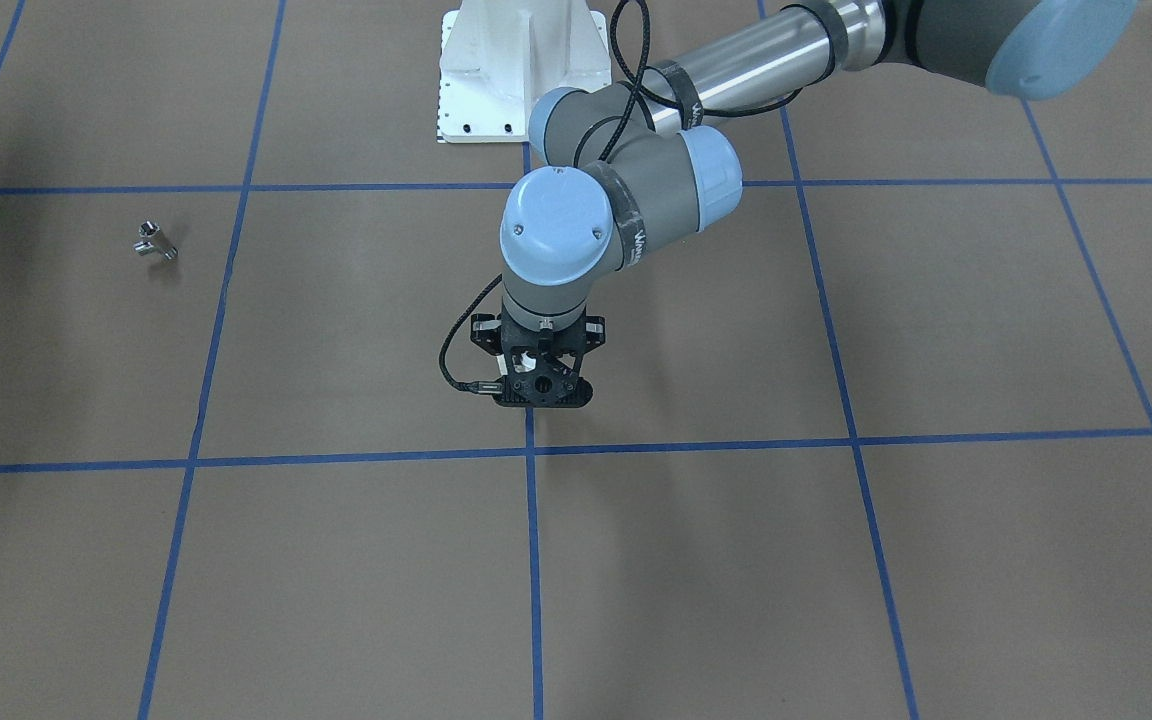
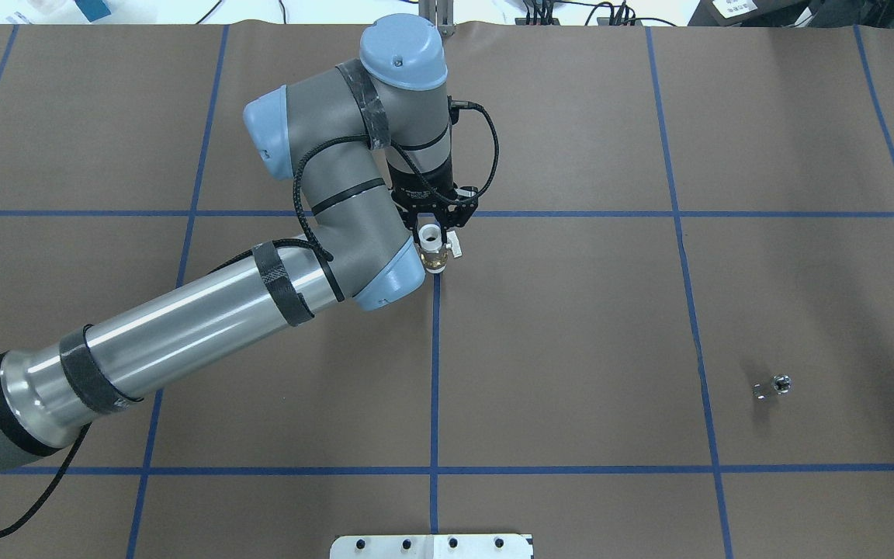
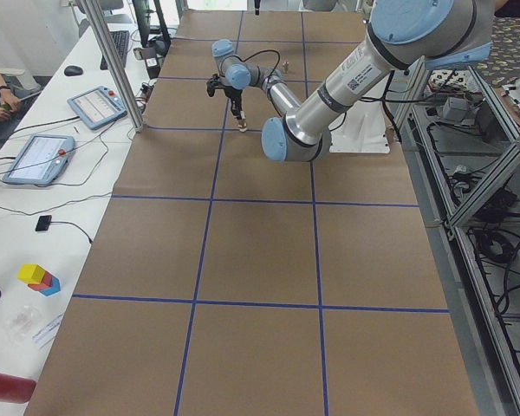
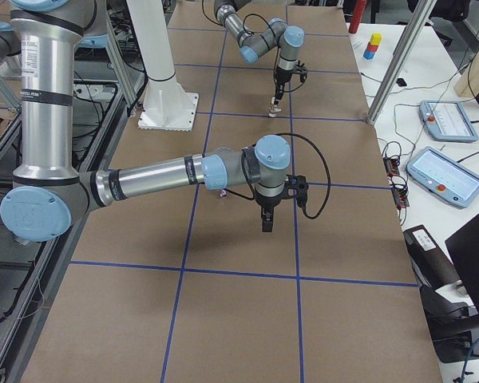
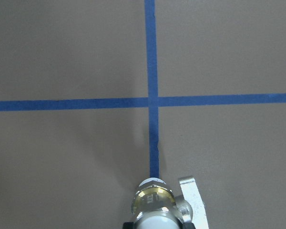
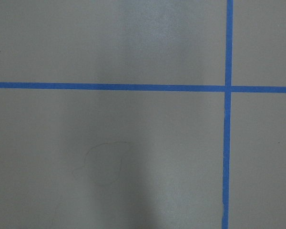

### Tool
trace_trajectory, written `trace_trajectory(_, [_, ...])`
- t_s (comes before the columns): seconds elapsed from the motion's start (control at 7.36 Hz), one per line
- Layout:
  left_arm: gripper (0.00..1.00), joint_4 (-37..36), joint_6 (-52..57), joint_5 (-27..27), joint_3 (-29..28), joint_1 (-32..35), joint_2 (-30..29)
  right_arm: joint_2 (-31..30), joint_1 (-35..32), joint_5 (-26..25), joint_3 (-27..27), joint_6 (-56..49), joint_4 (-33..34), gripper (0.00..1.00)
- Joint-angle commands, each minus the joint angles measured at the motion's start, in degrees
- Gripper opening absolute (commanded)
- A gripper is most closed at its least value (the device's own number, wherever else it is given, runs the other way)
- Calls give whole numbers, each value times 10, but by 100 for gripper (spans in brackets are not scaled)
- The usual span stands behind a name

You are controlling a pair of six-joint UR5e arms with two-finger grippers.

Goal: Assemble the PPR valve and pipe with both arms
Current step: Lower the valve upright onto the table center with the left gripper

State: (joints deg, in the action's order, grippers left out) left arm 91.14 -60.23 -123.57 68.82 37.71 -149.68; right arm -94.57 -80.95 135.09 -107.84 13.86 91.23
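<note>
Gripping the PPR valve point(image 2: 433, 250) by its white ring end, the left gripper point(image 2: 432, 231) hangs over a crossing of blue tape lines point(image 5: 152, 101) on the paper-covered table point(image 2: 571, 349). Its jaws are pinched on the fitting, whose brass middle points down at the paper while the small white handle juts to one side. In the left wrist view the valve appears lifted clear of the surface, though the gap is hard to judge.

The pipe point(image 2: 773, 385) lies on the paper far off on the robot's right side of the table. It is well apart from the valve, and no gripper is near it in the overhead view.

The right gripper point(image 4: 267, 219) shows mainly in the view from the table's right end, where it points down above the paper. Whether its jaws are spread or pressed together cannot be told from there. Its own wrist camera takes in only paper and tape, with no pipe in sight.

By these pictures the job looks to be in its early stage. The valve is in hand, while the pipe has yet to be picked up. After that, the two parts must be brought together and joined.
</note>
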Motion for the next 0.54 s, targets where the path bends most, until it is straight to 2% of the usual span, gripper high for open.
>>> trace_trajectory(0.0, [1,0,-1,0,0,0,0,0,0,0,0,0,0,100])
trace_trajectory(0.14, [14,0,-1,0,0,0,0,0,0,0,0,0,0,100])
trace_trajectory(0.41, [19,0,-1,0,-1,-1,0,0,0,0,0,0,0,100])
